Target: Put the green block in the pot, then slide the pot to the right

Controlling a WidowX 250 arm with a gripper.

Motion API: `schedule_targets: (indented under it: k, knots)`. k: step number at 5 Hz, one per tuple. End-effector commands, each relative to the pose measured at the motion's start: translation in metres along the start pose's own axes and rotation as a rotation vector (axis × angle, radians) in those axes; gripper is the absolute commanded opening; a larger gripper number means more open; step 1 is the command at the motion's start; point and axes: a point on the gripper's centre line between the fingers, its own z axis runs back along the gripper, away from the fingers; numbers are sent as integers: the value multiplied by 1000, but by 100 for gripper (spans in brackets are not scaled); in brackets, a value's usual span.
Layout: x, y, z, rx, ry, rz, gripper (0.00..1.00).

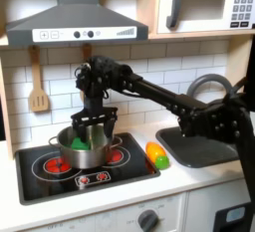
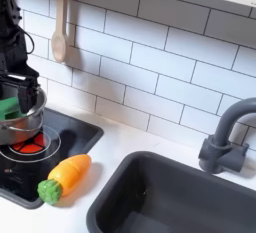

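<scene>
The silver pot [image 1: 84, 150] stands between the two burners of the toy stove; in the second exterior view the pot [image 2: 20, 123] sits at the left edge. The green block [image 1: 79, 141] lies inside it, and the green block [image 2: 8, 107] shows over the rim in the second exterior view. My gripper [image 1: 93, 126] hangs over the pot's right half with its fingers spread, reaching down to rim height. In the second exterior view the gripper [image 2: 24, 87] is just right of the block and holds nothing.
A yellow, orange and green toy vegetable [image 1: 156, 155] lies on the counter between stove [image 1: 125, 168] and sink [image 1: 204, 148]; it also shows as the vegetable [image 2: 62, 177]. A grey faucet [image 2: 224, 137] rises behind the sink. A wooden spatula [image 1: 38, 85] hangs on the tiled wall.
</scene>
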Motion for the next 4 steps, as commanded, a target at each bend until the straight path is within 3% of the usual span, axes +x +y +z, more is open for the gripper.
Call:
schedule_targets:
  k: [1, 4]
  knots:
    - [-7, -5, -9, -6, 36, -10, 100]
    - [-16, -22, -18, -30, 74, -39, 100]
